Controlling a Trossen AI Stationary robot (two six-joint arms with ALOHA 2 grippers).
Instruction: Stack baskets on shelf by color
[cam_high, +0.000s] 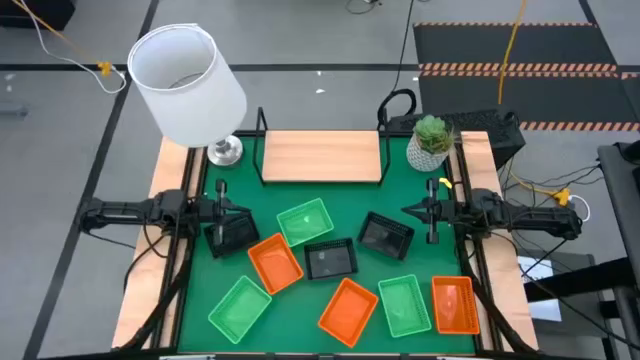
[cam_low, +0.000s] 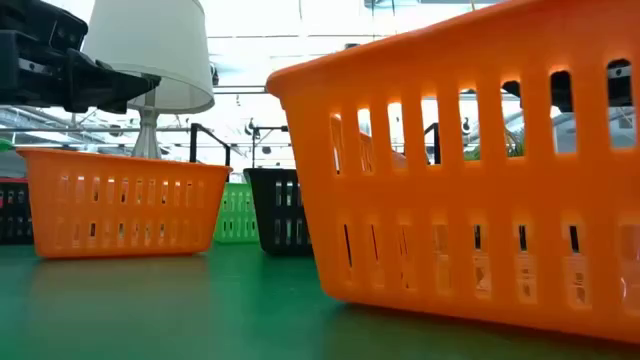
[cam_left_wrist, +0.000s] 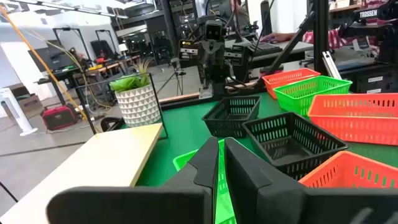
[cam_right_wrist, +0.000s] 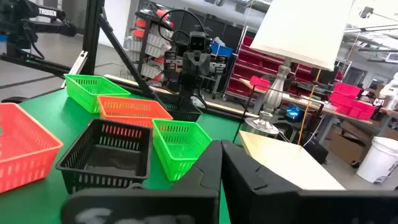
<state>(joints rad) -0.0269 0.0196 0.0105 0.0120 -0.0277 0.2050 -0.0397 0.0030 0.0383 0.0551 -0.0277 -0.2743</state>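
Counting three green baskets (cam_high: 304, 221), three orange, three black.

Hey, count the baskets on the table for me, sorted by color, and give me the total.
Green baskets: 3
Orange baskets: 3
Black baskets: 3
Total: 9, all on the green mat, none on the shelf.

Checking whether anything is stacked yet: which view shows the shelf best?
The high view: the whole shelf shows from above, its wooden board bare, no basket on it. The left wrist view catches one end of the board, the right wrist view the other end. In the low view, baskets hide it.
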